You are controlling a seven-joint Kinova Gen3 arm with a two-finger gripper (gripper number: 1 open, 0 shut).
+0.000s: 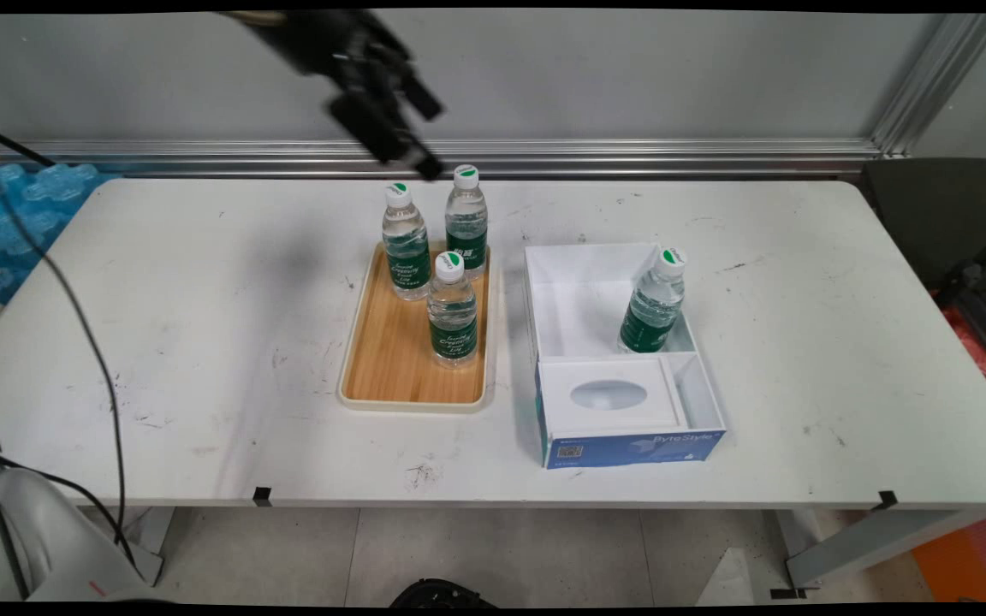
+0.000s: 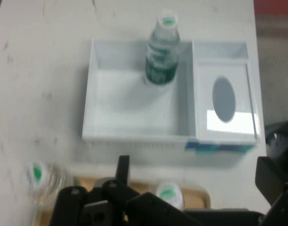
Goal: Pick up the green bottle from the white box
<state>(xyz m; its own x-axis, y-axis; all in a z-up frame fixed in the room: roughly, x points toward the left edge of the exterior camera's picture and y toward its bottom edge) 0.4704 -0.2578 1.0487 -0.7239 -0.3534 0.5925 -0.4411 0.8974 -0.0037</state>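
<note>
Bottles, three [image 1: 452,308] upright on wooden tray [image 1: 390,359] mid-worktop [image 1: 202,342], a fourth [image 1: 654,301] standing in the white box by its right wall; claw [image 1: 426,137] raised above tray's far end, jaws apart, empty.

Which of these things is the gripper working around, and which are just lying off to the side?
Around the gripper, which is open:
- three water bottles standing on the wooden tray
- white box, fourth bottle standing inside

Off to the side:
- blue packs past the table's left end
- dark chair-like shape
</note>
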